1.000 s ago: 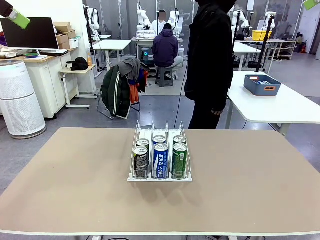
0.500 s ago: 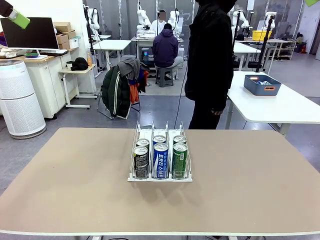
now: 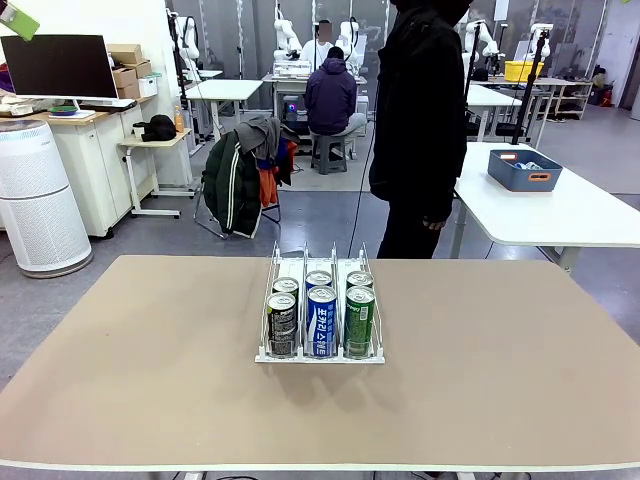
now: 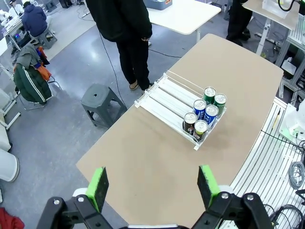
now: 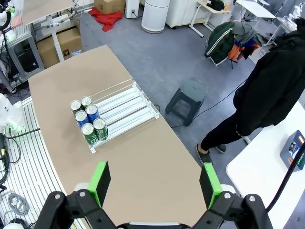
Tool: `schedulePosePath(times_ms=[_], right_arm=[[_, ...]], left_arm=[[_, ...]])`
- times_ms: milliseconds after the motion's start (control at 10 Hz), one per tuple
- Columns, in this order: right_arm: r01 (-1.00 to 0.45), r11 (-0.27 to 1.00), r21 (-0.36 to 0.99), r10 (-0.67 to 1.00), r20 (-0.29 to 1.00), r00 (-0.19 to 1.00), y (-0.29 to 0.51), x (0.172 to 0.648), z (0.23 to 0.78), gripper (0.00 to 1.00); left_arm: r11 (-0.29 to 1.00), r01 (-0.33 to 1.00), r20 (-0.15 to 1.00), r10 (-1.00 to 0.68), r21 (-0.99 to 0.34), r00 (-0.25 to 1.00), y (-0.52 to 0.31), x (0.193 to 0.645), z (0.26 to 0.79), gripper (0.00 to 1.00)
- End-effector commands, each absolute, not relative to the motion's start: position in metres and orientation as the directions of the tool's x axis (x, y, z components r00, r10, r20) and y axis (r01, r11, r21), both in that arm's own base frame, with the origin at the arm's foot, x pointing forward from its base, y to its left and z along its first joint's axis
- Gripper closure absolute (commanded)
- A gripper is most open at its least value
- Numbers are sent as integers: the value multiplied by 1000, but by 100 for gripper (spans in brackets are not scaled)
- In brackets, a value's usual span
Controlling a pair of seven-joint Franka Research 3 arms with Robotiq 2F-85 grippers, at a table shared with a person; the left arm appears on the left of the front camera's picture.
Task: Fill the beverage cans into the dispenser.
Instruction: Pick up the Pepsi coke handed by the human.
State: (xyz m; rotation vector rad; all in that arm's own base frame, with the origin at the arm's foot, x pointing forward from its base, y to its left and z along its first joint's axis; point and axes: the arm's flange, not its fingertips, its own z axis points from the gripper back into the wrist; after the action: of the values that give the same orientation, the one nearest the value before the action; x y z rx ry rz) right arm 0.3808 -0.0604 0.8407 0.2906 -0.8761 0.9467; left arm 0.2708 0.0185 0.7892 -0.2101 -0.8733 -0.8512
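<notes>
1. Tan tabletop (image 3: 150,400) fills the foreground of a busy lab. A person (image 3: 420,120) in a black hooded top stands at its far edge, and a blue tub (image 3: 524,170) sits on a white table behind.
2. The dispenser (image 3: 320,262) stands mid-table. Six beverage cans (image 3: 322,322) are packed upright at its near end, two deep in each of the three lanes: black, blue and green. The far stretch of every lane is bare.
3. The left gripper (image 4: 153,187) hangs high over the table with its green pads spread wide and nothing between them. The right gripper (image 5: 155,182) is likewise wide apart, empty and high up.
4. No loose can lies on the tabletop, so any further can would probably come from the person.
5. Risks, as I judge them:
   - A long descent could clip the thin wire dividers.
   - A can lowered tilted could jam across a lane.
   - A nudge might slide the light rack.
   - A handover could slip if the pads close off-centre on the slim can.
6. White lettering runs vertically down the can bodies, clearest on the blue one, but it is too small to read.
</notes>
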Motion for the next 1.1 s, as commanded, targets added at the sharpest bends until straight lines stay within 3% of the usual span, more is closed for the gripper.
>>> schedulePosePath(times_ms=[0, 1000], right_arm=[[-815, 565, -133, 585, 761, 281, -63, 386, 840, 0], [-804, 577, -145, 584, 761, 282, -60, 381, 841, 0]], left_arm=[[620, 773, 746, -576, 132, 334, 17, 270, 786, 0], [662, 731, 745, -569, 166, 347, 18, 271, 789, 0]])
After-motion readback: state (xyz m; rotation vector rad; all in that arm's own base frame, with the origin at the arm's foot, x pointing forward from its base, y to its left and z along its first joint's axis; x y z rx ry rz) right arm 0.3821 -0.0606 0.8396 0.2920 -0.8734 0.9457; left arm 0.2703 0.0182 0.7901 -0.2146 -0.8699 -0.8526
